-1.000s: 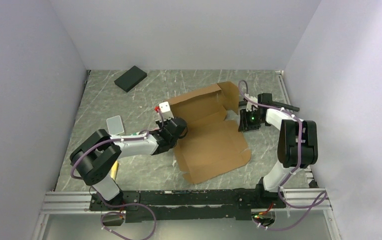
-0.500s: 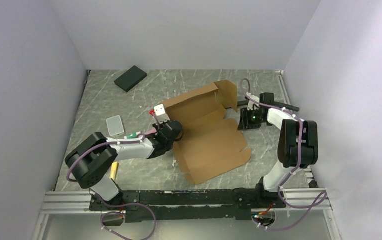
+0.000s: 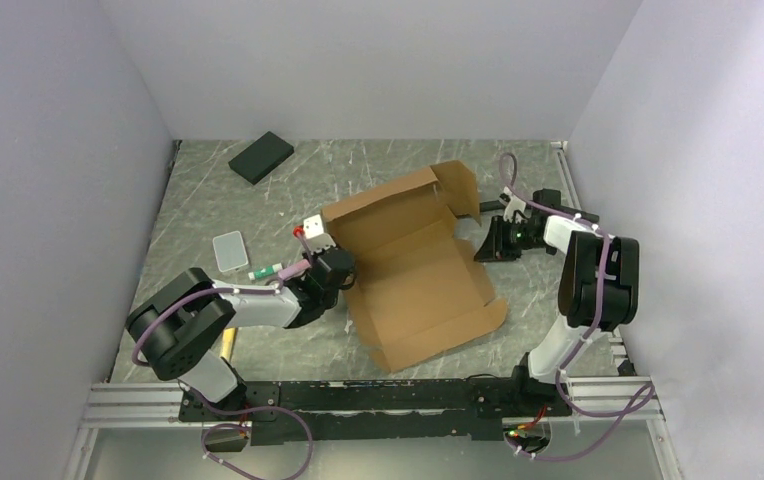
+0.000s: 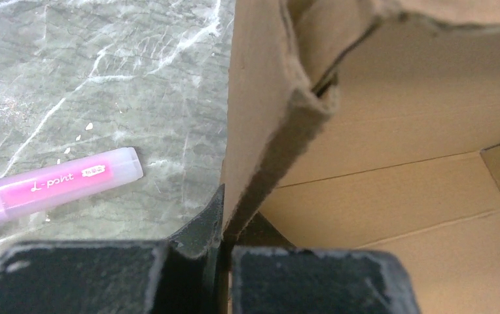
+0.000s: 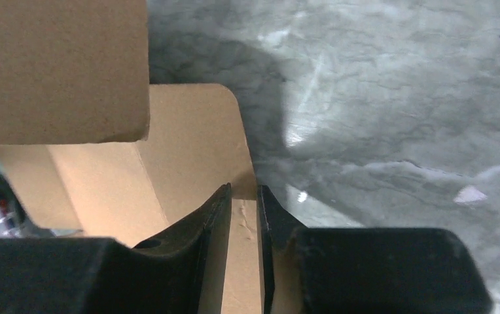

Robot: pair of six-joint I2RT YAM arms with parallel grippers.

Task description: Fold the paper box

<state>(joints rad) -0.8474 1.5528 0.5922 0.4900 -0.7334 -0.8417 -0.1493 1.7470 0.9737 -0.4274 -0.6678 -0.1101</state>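
Observation:
The paper box [image 3: 418, 270], brown corrugated cardboard, lies opened out mid-table with its back wall and a rear right flap raised. My left gripper [image 3: 331, 270] is at the box's left edge. In the left wrist view it [image 4: 224, 235] is shut on the upright left wall [image 4: 260, 131], which runs edge-on between the jaws. My right gripper [image 3: 485, 248] sits low at the box's right edge. In the right wrist view its jaws [image 5: 244, 203] stand a narrow gap apart over a rounded flap [image 5: 195, 137], whose dented surface shows between them.
A pink marker [image 3: 266, 271] [image 4: 51, 186] lies just left of the left gripper. A black pad [image 3: 261, 157] rests at the back left and a small clear case [image 3: 229, 250] is left of the box. A yellow item [image 3: 228, 342] lies by the left arm's base.
The left gripper has pulled the box's left wall slightly leftward and nearer, barely shifting the box. The right gripper has risen slightly at the right flap, and its jaws have narrowed.

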